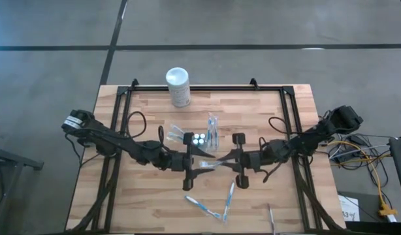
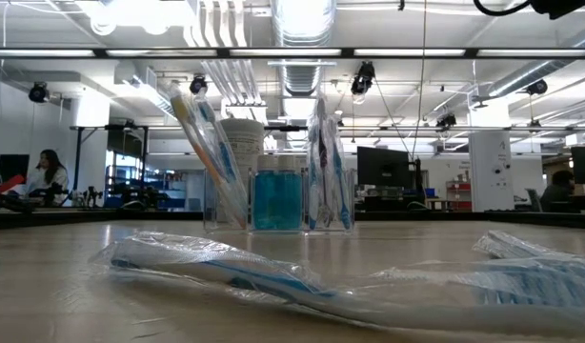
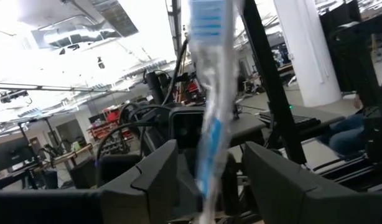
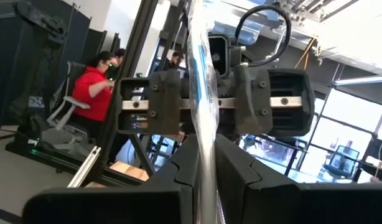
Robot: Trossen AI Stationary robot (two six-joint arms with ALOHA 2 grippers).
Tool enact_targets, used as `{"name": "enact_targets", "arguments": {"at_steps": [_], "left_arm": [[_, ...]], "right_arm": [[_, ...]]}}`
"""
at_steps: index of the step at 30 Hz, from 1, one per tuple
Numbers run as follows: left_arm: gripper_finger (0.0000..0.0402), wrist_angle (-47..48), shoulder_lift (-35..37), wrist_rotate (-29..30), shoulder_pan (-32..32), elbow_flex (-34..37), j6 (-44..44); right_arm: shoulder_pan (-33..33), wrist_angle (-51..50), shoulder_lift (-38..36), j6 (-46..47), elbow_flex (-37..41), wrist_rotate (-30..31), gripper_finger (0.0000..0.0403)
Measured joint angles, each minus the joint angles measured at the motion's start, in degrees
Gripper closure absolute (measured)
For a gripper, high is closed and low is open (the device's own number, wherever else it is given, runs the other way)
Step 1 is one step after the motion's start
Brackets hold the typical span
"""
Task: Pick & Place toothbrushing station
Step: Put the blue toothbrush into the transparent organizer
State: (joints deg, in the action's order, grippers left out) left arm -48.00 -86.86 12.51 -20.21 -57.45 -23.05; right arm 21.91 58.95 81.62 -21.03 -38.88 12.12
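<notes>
Looks like you're mid hand-off over the table (image 1: 142,196): your right claw (image 1: 221,161) is clamped on a wrapped toothbrush (image 4: 203,118), your left claw (image 1: 202,161) stands apart around it, with the toothbrushing station (image 1: 199,138) just behind, probably its destination.

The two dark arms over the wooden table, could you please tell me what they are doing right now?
Both arms meet at the middle of the table over one wrapped blue-and-white toothbrush. The right gripper is shut on it, while the left gripper has its fingers open on either side of the same toothbrush. Behind them stands the clear plastic toothbrushing station, already holding several toothbrushes, with a white cylindrical canister near the table's far edge. More wrapped toothbrushes lie loose on the wooden table nearer the front.
</notes>
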Motion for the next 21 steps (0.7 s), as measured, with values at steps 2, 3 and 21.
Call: {"name": "enact_targets", "arguments": {"at_steps": [2, 3, 21], "left_arm": [[0.0211, 0.1, 0.0, -0.2, 0.0, 0.0, 0.3], [0.0211, 0.0, 0.0, -0.7, 0.0, 0.0, 0.7], [0.0211, 0.0, 0.0, -2.6, 1.4, -0.9, 5.7]], "right_arm": [[0.0, 0.1, 0.0, 0.0, 0.0, 0.0, 0.0374], [0.0, 0.0, 0.0, 0.0, 0.0, 0.0, 0.0374], [-0.6, -0.1, 0.0, 1.5, 0.0, 0.0, 0.0374]]}}
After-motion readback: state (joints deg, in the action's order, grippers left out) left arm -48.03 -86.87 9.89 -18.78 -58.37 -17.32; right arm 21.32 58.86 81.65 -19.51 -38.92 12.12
